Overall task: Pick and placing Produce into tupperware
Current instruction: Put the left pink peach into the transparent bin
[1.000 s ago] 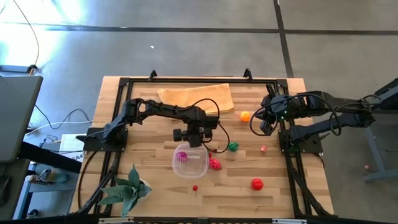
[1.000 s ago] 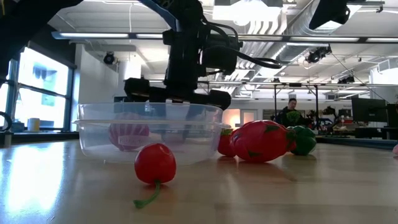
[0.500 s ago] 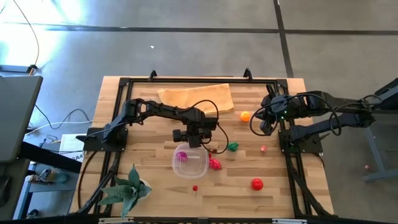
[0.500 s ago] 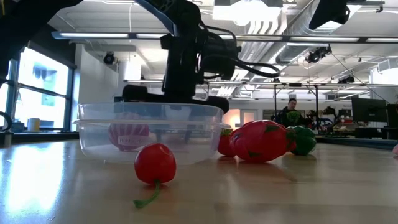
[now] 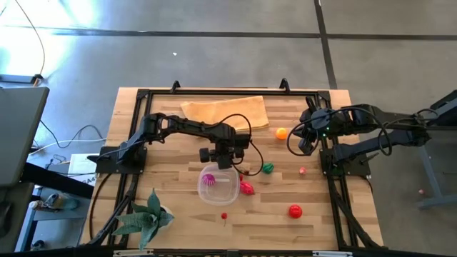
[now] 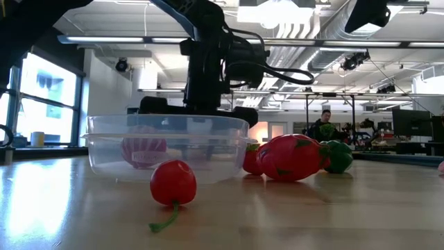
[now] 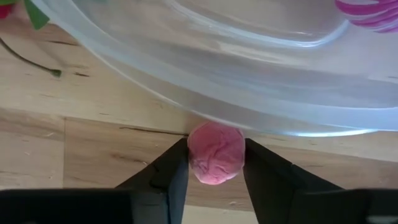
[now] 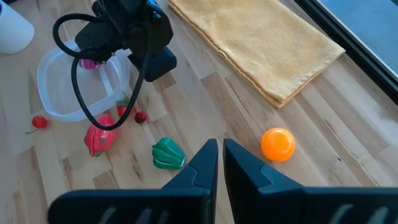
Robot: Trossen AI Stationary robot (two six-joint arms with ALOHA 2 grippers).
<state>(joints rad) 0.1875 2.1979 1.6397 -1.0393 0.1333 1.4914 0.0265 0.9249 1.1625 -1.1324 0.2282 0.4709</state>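
Observation:
The clear round tupperware (image 5: 218, 185) rests on its base near the table's middle, with a magenta-striped piece (image 5: 209, 179) lying inside. My left gripper (image 5: 222, 164) stands at the container's far rim (image 7: 205, 74), shut on a small pink ball-shaped piece (image 7: 216, 152). On the wood lie a red cherry with a green stalk (image 6: 173, 182), a red strawberry-like piece (image 5: 247, 188), a green pepper (image 5: 268, 168), an orange ball (image 5: 282, 133) and a red tomato (image 5: 295, 210). My right gripper (image 5: 304, 148) hovers shut by the right frame. My left gripper pinches the small pink piece (image 7: 217, 163) between its two fingers (image 7: 173, 167), one on each side of it. The piece sits just outside the tupperware's far rim. Whether it is clear of the table, I cannot tell.
A folded tan cloth (image 5: 225, 113) lies at the far edge and a green spiky plant (image 5: 146, 218) at the near left corner. A black frame (image 5: 335, 178) runs around the table. Small red cherries (image 8: 141, 116) and a tiny pink piece (image 5: 303, 170) lie right of the container. A person (image 6: 325, 125) shows far behind.
My left gripper has barely moved at the tupperware's far rim.

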